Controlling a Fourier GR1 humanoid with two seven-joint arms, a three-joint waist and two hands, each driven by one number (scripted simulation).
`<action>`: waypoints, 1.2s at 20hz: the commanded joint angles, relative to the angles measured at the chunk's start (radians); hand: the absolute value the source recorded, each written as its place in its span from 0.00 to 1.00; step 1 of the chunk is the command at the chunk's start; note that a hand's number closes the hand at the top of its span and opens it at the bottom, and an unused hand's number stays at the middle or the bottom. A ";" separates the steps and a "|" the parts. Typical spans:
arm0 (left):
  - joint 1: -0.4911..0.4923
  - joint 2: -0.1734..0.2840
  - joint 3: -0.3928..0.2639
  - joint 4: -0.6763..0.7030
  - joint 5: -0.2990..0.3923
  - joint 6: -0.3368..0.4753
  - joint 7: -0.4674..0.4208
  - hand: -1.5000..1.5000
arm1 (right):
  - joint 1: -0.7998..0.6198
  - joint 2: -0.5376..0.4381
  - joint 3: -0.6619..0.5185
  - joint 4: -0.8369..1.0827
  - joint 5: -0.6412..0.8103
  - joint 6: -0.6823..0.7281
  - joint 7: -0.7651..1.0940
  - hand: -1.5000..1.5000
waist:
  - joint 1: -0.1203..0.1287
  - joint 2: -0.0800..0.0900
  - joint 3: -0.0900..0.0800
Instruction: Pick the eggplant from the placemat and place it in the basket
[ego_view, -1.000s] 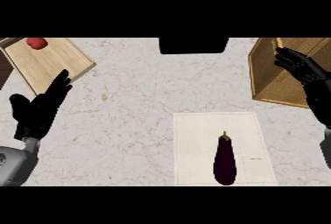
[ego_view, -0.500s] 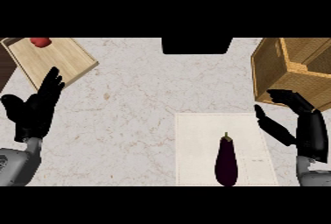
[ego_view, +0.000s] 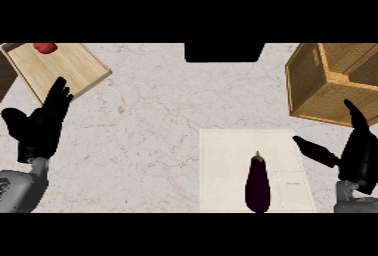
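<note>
In the head view we looked steeply down on a pale marbled stone tabletop (ego_view: 155, 125). A long, dark purple eggplant (ego_view: 257, 184) with a small green stem lay on a white rectangular placemat (ego_view: 225, 165) at the near edge of the tabletop, right of the middle. The eggplant ran lengthwise from near to far, its stem pointing to the far edge and its rounded end reaching the near edge of the placemat. Nothing touched it.

We saw the right black robot hand (ego_view: 359, 152) at the tabletop's right edge, just beside the placemat's right border. Its fingers were straight and spread, the thumb stretched out over the placemat's right margin, and it held nothing. It stood apart from the eggplant.

A woven tan wicker basket (ego_view: 328, 82) sat at the far right corner of the tabletop, seen tilted, just beyond the right robot hand.

The left black robot hand (ego_view: 38, 127) rested near the left edge, fingers up and straight, holding nothing.

At the far left corner lay a light wooden cutting board (ego_view: 63, 67), set at an angle, with a small red object (ego_view: 45, 47) at its far end. We could not tell what that object was. A dark rectangular shape (ego_view: 224, 52) showed at the middle of the far edge.
</note>
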 joint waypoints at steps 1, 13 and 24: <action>-0.003 0.003 0.001 -0.004 -0.004 0.005 0.018 0.50 | 0.001 -0.067 0.037 -0.049 0.087 0.236 0.262 0.00 | -0.002 -0.003 -0.002; 0.017 -0.018 -0.011 -0.024 -0.025 0.010 0.010 0.50 | -0.067 -0.023 0.171 -0.461 -0.149 0.826 0.885 0.00 | -0.001 -0.003 0.006; -0.001 -0.028 0.023 -0.009 -0.038 -0.030 0.023 0.50 | -0.005 0.081 0.154 -0.536 -0.036 0.756 0.852 0.00 | 0.008 0.006 0.010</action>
